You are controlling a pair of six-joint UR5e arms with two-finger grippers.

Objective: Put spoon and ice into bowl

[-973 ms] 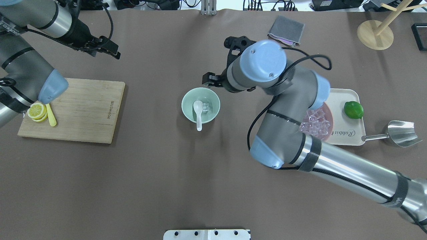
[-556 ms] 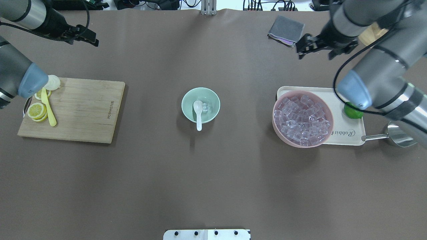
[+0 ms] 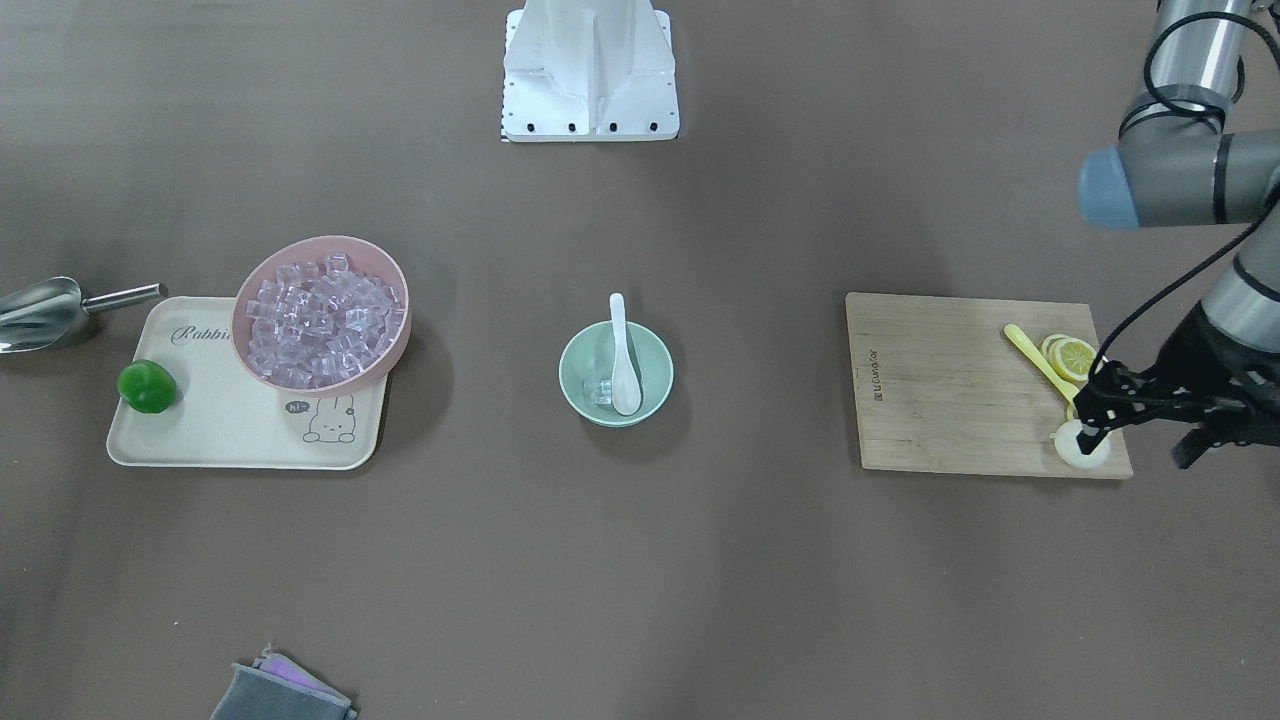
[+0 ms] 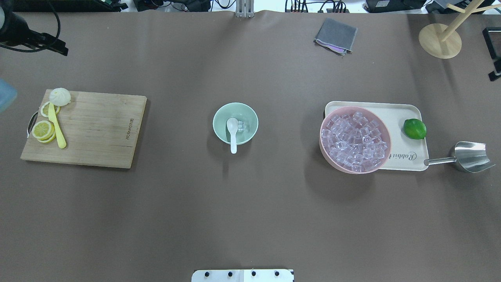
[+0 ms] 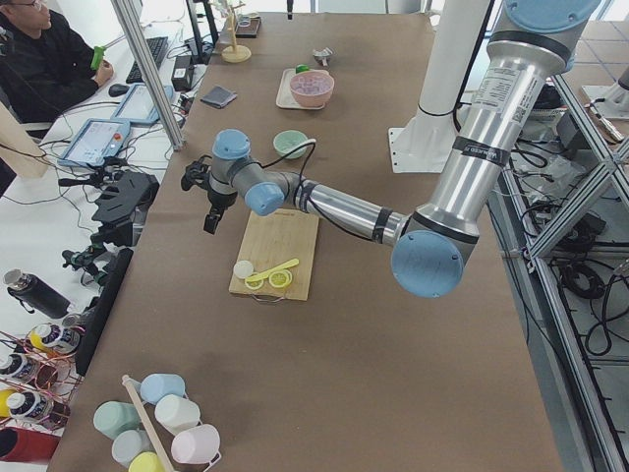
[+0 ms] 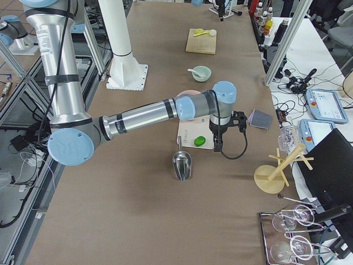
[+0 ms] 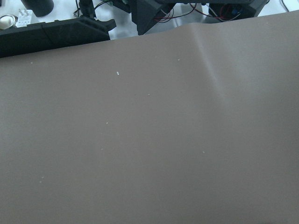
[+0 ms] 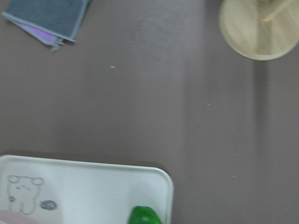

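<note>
The mint-green bowl (image 4: 219,117) stands at the table's middle, also in the front-facing view (image 3: 575,385). The white spoon (image 4: 233,135) lies in it, scoop inside and handle over the near rim. A clear ice cube (image 4: 243,125) sits in the bowl beside the scoop. My left gripper (image 3: 1088,425) hovers by the cutting board's far corner, jaws apart and empty; it shows at the overhead view's top left (image 4: 58,49). My right gripper (image 6: 217,144) hangs beyond the tray, only a sliver at the overhead view's right edge (image 4: 495,73); it is open and empty.
A pink bowl (image 4: 323,145) full of ice cubes sits on a cream tray (image 4: 407,158) with a lime (image 4: 414,129). A steel scoop (image 4: 469,156) lies right of it. A cutting board (image 4: 98,129) holds lemon slices (image 4: 43,130) and a yellow utensil (image 4: 58,131). A grey cloth (image 4: 336,35) lies at the back.
My right arm has pulled away from beside the bowl to the far right, uncovering the pink bowl. My left gripper has moved further left. Spoon and ice stay in the bowl.
</note>
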